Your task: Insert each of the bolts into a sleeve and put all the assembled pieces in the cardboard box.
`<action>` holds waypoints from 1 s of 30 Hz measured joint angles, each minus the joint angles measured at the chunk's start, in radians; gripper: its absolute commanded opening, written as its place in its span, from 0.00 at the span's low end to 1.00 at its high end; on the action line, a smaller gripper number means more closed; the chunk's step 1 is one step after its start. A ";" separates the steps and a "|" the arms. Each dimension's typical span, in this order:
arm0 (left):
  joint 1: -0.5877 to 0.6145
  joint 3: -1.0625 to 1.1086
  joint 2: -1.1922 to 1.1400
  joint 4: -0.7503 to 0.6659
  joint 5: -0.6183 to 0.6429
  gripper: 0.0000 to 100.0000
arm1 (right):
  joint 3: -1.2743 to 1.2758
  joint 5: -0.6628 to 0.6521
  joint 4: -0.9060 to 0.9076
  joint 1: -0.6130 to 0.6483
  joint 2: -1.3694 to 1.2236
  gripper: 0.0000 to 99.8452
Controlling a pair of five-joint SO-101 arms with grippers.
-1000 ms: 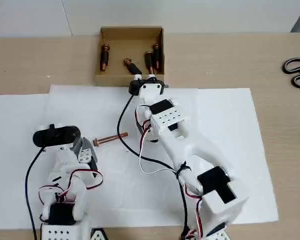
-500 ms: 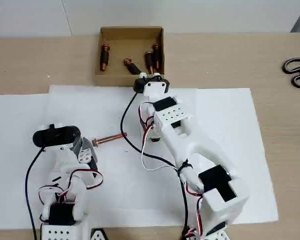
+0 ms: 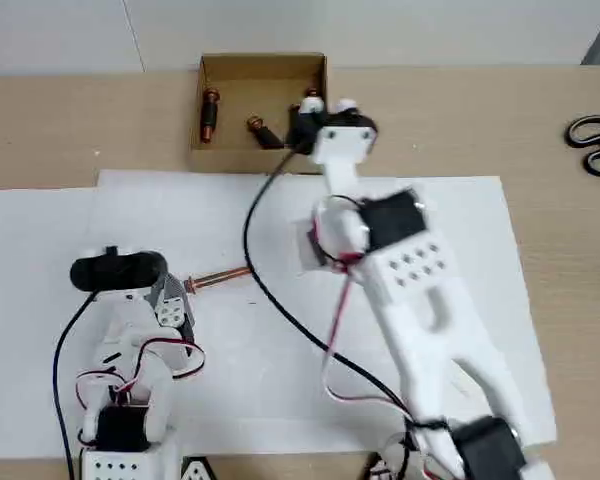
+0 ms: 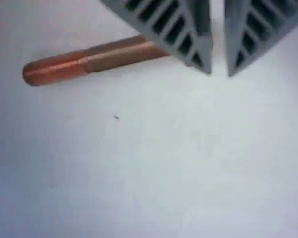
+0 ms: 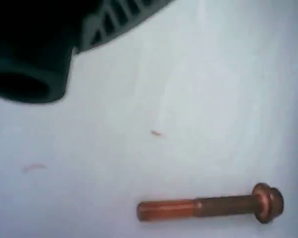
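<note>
One copper bolt [image 3: 220,279] lies on the white paper, its head toward my left gripper [image 3: 170,297]. Seen from the left wrist, that bolt [image 4: 89,60] runs behind one grey finger of the left gripper [image 4: 218,73]. The jaws stand almost together with nothing between them. My right gripper [image 3: 325,108] hangs raised over the white paper in front of the cardboard box [image 3: 195,110]. In the right wrist view a black sleeve [image 5: 25,74] sits against a grey finger [image 5: 119,20], hollow end showing, with the bolt [image 5: 208,206] on the paper below. Sleeved bolts [image 3: 209,115] lie in the box.
White paper [image 3: 460,250] covers the middle of the table in front of the box. Scissors [image 3: 595,143] lie at the far right edge. A black cable [image 3: 265,290] from the right arm trails across the paper close to the bolt's tip.
The right arm has lifted and swung to the right over the paper. The bolt shifted slightly. The left arm barely moved.
</note>
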State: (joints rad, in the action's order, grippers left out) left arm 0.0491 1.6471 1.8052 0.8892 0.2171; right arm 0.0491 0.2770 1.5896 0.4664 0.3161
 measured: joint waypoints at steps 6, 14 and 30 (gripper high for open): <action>0.000 -0.198 0.000 0.049 0.049 0.01 | 0.000 0.000 0.110 -0.118 0.146 0.00; 0.000 -0.450 -0.021 0.245 0.051 0.01 | 0.199 -0.011 0.118 -0.175 0.400 0.00; 0.000 -1.119 -0.872 0.494 0.470 0.01 | 0.551 -0.011 0.106 -0.178 0.887 0.00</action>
State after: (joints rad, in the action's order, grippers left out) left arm 0.0491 0.5286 0.9337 1.3832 0.6866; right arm 0.5999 0.2662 1.6955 0.2885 1.2029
